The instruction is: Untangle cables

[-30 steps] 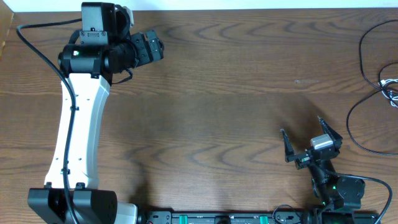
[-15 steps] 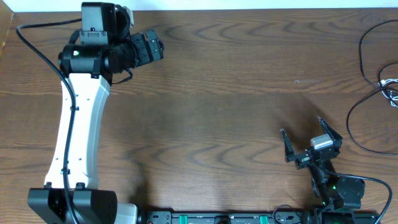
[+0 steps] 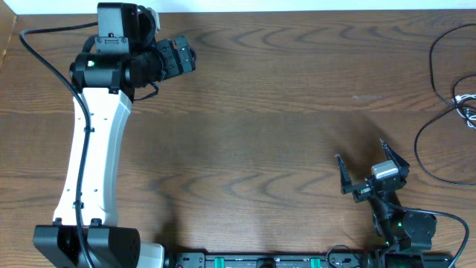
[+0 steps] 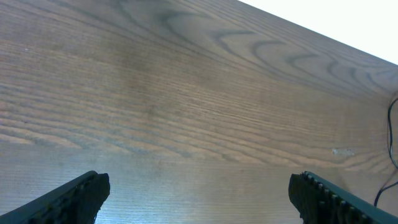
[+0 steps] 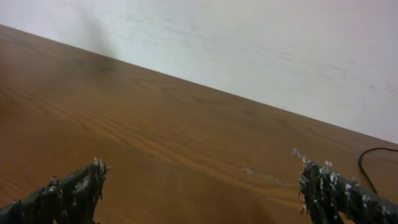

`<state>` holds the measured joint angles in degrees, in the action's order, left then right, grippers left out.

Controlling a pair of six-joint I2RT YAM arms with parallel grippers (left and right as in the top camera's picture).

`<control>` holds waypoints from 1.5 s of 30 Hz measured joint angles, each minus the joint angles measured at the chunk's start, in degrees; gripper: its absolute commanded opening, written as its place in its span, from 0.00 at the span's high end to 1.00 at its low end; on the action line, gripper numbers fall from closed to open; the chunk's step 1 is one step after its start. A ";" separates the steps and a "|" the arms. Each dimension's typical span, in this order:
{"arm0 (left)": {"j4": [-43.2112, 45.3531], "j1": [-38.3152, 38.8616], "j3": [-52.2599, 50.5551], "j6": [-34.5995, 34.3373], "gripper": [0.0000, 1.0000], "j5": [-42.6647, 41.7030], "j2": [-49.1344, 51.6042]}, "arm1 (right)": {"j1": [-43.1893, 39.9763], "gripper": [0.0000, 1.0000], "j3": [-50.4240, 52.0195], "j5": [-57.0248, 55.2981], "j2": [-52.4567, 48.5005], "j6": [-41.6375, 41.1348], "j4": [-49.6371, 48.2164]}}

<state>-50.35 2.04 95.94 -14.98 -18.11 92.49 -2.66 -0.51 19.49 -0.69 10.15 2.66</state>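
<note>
Along the right edge lie one black cable, one white cable; left hand, right hand released.

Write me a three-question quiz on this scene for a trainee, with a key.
1. True or false: the right gripper is holding the white cable.
2. In the overhead view, where do the white cable and the black cable lie on the table? A: at its centre. B: at its right edge. C: at its front-left corner.
3. Fill in: the fingers of the left gripper are spread wide with nothing between them, so it is ___.

Key: 1 false, since its jaws are apart and empty, away from the cables; 2 B; 3 open.
</note>
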 measured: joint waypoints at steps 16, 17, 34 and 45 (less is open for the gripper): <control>0.00 -0.02 0.00 0.00 0.02 0.00 0.00 | 0.00 0.01 0.00 0.00 0.00 0.00 0.02; 0.00 0.00 0.00 0.00 0.02 0.00 0.00 | 0.00 0.01 0.00 0.00 0.00 0.00 0.00; -0.04 0.22 0.00 0.00 0.02 0.02 -0.17 | 0.00 0.01 0.00 -0.02 0.00 0.00 0.00; -0.04 3.69 -1.01 0.59 0.02 4.59 -13.75 | 0.00 0.01 0.00 0.00 0.00 0.00 0.00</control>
<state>-50.39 5.74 94.94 -14.39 -13.52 78.74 -2.66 -0.51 19.49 -0.69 10.15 2.66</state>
